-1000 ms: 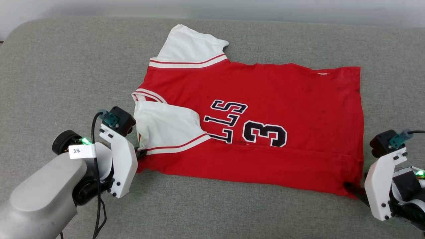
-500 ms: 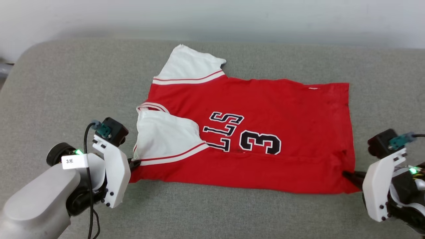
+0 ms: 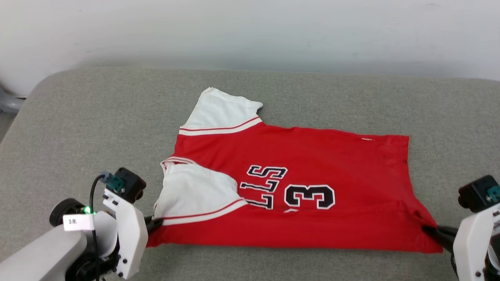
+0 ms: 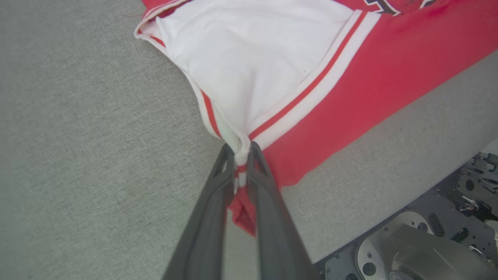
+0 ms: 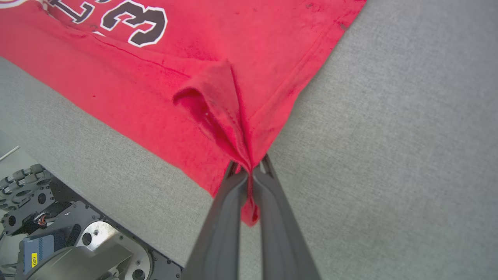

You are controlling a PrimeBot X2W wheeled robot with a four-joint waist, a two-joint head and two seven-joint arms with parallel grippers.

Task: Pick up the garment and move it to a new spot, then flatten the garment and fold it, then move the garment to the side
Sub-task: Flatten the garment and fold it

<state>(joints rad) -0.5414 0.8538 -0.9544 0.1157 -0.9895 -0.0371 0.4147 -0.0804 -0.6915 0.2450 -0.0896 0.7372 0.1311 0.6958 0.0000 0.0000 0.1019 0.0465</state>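
Left claw [image 3: 156,223], at 8 o'clock in the head view, is pressed together on the jersey [image 3: 304,156]. Its two long, dark, matte fingers [image 4: 268,202] pinch a bunch of white ribbed trim and red cloth at the near shoulder-end corner. Right claw [image 3: 426,229], at 4 o'clock, is likewise closed on the near hem corner, where the red cloth is gathered into a raised ridge running away from the fingertips.

The jersey lies spread across the middle of a grey cushioned surface [image 3: 97,128] with a fine woven texture and a rounded corner at 10 o'clock. Its shoulders point to 9 o'clock and its straight hem to 3 o'clock. The cloth is a soft red knit that lies mostly flat, with a long crease along the near side.

One white sleeve [image 3: 224,109] sticks out toward 12 o'clock, edged with a red-and-white striped band [image 3: 218,130]. The other sleeve [image 3: 195,193] is folded in over the front and partly covers the black, white-outlined letters [image 3: 263,187]. A block-shaped "3" [image 3: 309,196] sits just beside the letters toward 3 o'clock. A pale, smooth wall [image 3: 250,31] rises behind the surface at 12 o'clock.
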